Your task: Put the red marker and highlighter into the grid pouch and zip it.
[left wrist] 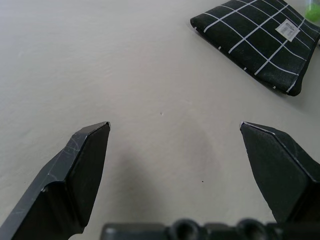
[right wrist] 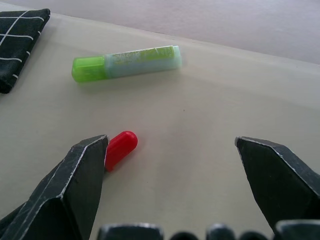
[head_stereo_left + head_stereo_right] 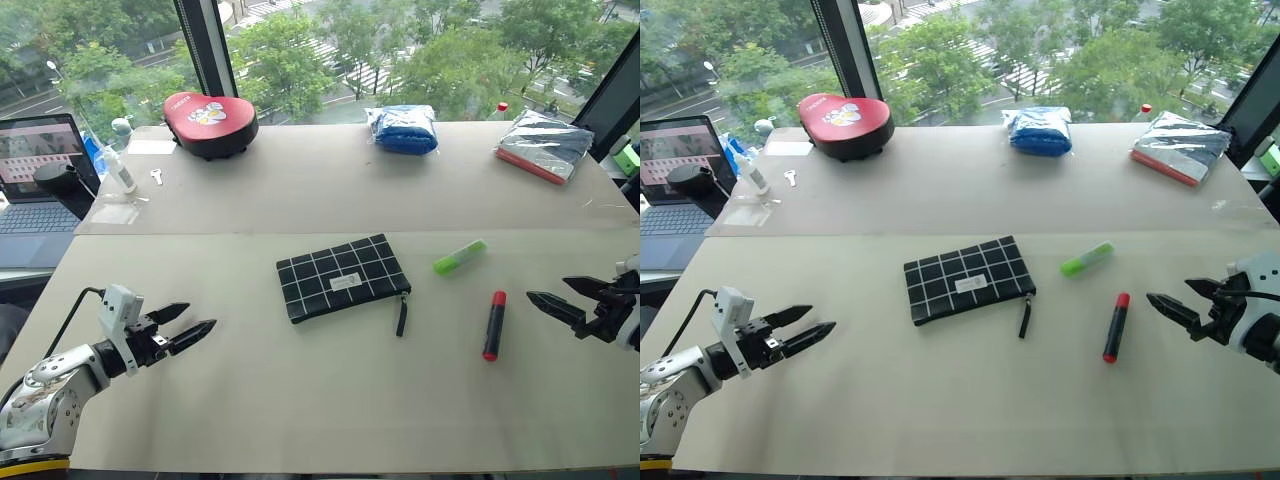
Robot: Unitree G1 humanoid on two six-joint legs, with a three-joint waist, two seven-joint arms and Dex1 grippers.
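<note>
Two grippers: both spread wide, nothing between the fingers
left gripper: low over bare table, well apart from the pouch, pointing toward it
right gripper: near table's right edge, just beside the marker, not touching
grid pouch: flat at table centre, black with white grid, white label up, zipper strap hanging off its right end
pouch zip: cannot tell if open or closed
highlighter: lime green, lying right of pouch, apart from it, tilted
red marker: lying between highlighter and right gripper, red cap on the far end
table: pale, seam across the middle
red cushion case: far left
blue bundle: far centre
laptop: off table's left, screen lit
</note>
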